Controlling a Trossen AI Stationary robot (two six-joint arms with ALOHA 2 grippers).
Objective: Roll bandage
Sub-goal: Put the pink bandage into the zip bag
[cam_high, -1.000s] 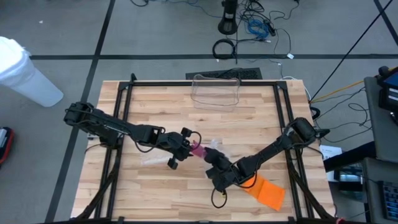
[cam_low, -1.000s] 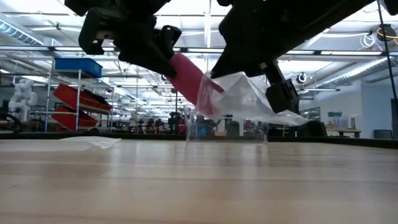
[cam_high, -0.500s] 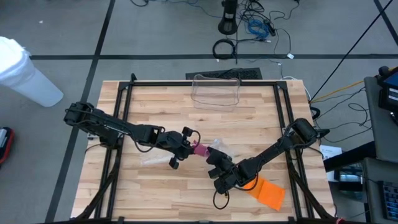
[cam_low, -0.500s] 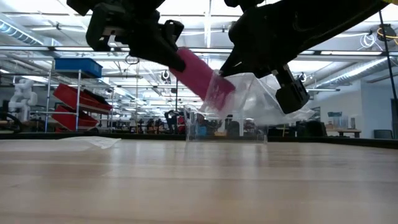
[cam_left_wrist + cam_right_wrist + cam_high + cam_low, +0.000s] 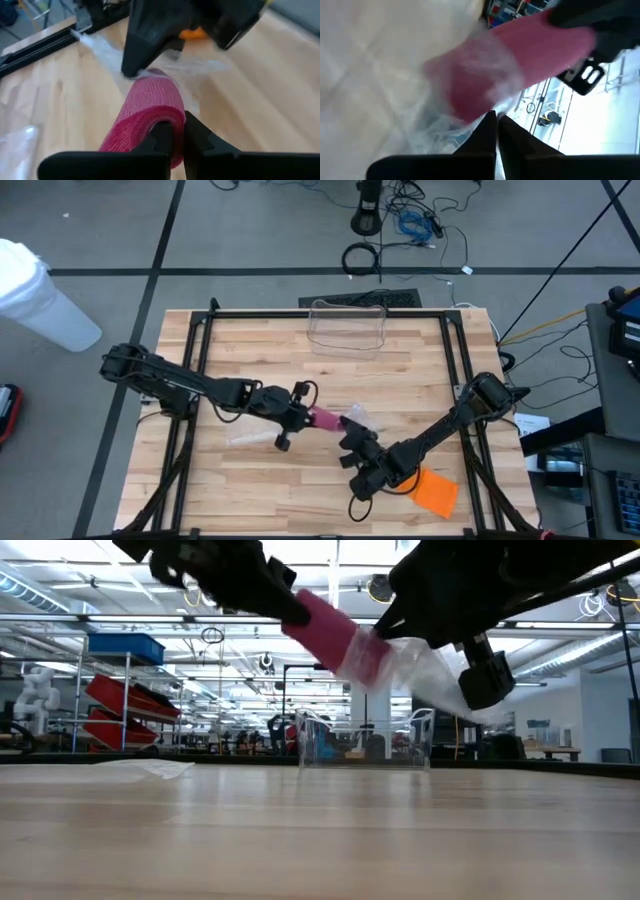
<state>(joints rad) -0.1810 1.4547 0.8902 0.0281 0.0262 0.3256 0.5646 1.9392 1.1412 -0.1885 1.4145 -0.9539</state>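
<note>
The left gripper clamps one end of the pink bandage roll, held above the table; the right gripper, fingers pinched together, grips the clear plastic wrapper sleeving the roll's far end

Robotics lab: industrial shelving, robot rigs

Left pincer closed on pink bandage roll; roll apparently drawn farther from plastic wrapper.
</note>
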